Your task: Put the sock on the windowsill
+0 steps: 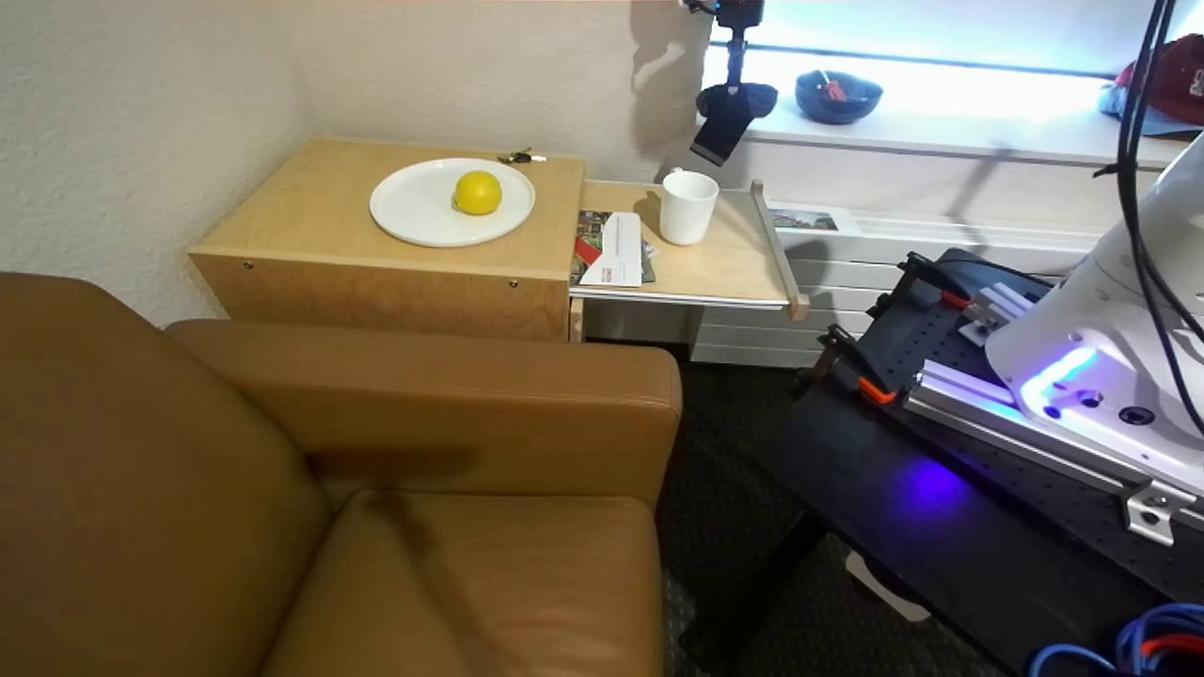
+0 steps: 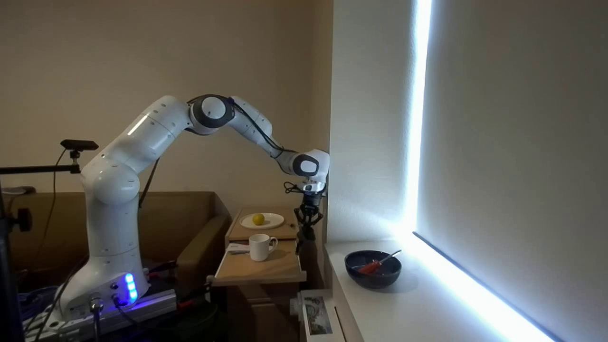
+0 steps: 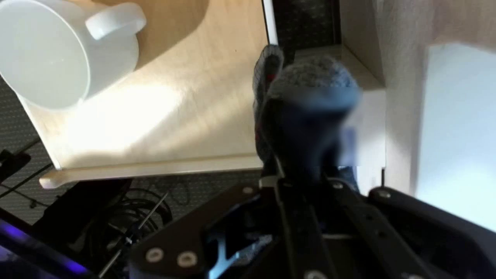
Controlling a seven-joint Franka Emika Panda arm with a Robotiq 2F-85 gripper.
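The dark grey sock hangs from my gripper in an exterior view. It also shows below the gripper in an exterior view, as a small dark shape. In the wrist view the sock is bunched at the fingertips, blurred and partly dark. The fingers are closed on it. The white windowsill lies beside the gripper and also shows in an exterior view. The gripper is over the gap between the pulled-out drawer and the wall, near the sill's end.
A dark bowl with a red-handled tool stands on the sill, and a cap lies farther along. A white mug stands on the pulled-out drawer. A plate with a yellow ball sits on the cabinet.
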